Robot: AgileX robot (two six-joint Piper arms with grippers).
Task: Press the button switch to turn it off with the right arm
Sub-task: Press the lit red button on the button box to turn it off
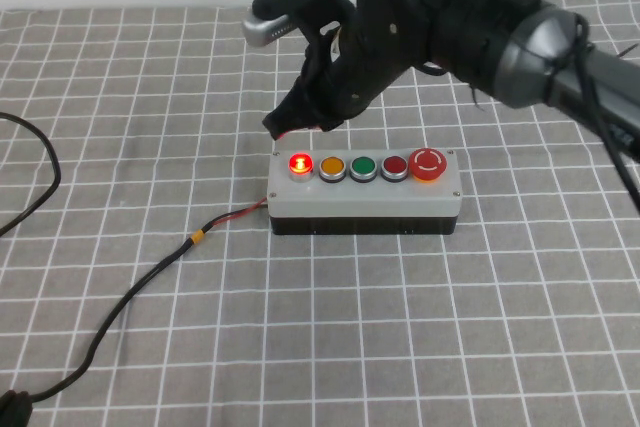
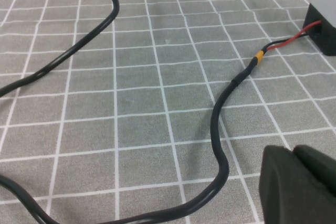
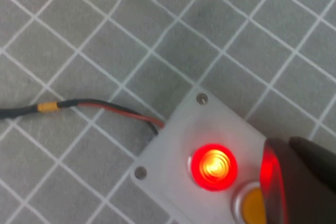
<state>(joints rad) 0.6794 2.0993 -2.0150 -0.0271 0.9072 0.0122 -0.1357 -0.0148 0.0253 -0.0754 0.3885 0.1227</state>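
A grey button box (image 1: 365, 197) lies mid-table with five buttons in a row. Its leftmost button (image 1: 299, 163) glows bright red (image 3: 213, 166). Beside it come an orange button (image 1: 332, 166), a green one (image 1: 362, 166), a dark red one (image 1: 395, 166) and a red mushroom button (image 1: 428, 163). My right gripper (image 1: 292, 125) hangs just above and behind the lit button, shut and holding nothing. In the right wrist view the right gripper (image 3: 287, 148) catches the red glow, next to the orange button (image 3: 252, 205). My left gripper (image 2: 291, 153) is shut over bare cloth, away from the box.
A black cable (image 1: 130, 292) runs from the box's left end across the grey checked cloth toward the front left, with red wire and a yellow band (image 2: 256, 56). A second loop of cable (image 2: 79, 45) lies farther left. The box corner (image 2: 325, 3) shows in the left wrist view.
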